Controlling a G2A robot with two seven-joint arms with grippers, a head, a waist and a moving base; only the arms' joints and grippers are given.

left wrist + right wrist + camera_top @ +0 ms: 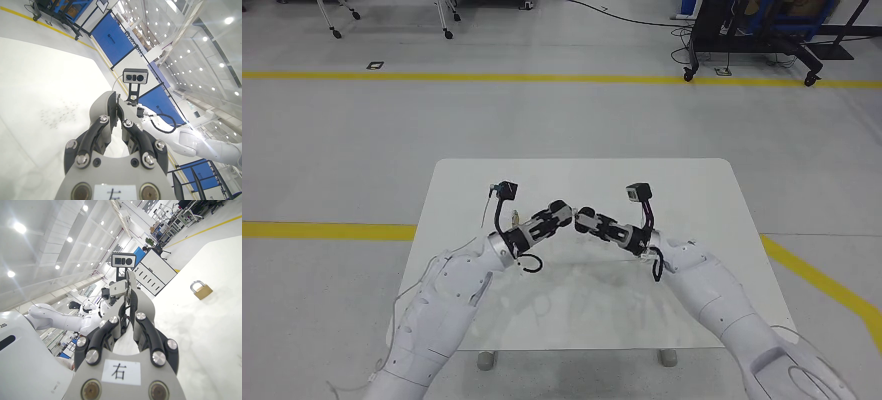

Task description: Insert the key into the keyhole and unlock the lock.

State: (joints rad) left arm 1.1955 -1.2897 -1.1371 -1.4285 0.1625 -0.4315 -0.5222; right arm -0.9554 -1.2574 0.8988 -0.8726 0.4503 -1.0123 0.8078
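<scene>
A: Key first. Where do we put it?
B: We see a small silver key (129, 290) at the tip of the right gripper (127, 291), held up off the table (682, 190). Only its rounded head end shows. The blade we can't make out.
A: So the right jaws?
B: Open just a crack and opening, no longer tight on the key.
A: And the padlock?
B: The padlock (201, 290) stands upright on the table, brass body, silver shackle, well apart from both grippers. We read the shackle as pushed home, both legs in the body.
A: Left gripper?
B: The left gripper (115, 98) points straight at the right one. In the top view we see them tip to tip over the middle of the table, one arm coming in from each side. Its jaws are closed up, black pads (112, 108) nearly meeting with just a sliver between. In the right wrist view one of its fingers sits just beside the key, maybe touching. We can't tell whether it grips the key.
A: Surroundings?
B: White table with rounded corners, faint scuff marks (58, 117) on the top. Grey floor (342, 150) around it, with a yellow line (542, 77) beyond the far edge. A white drawer cabinet (151, 273) stands past the table in the right wrist view.
</scene>
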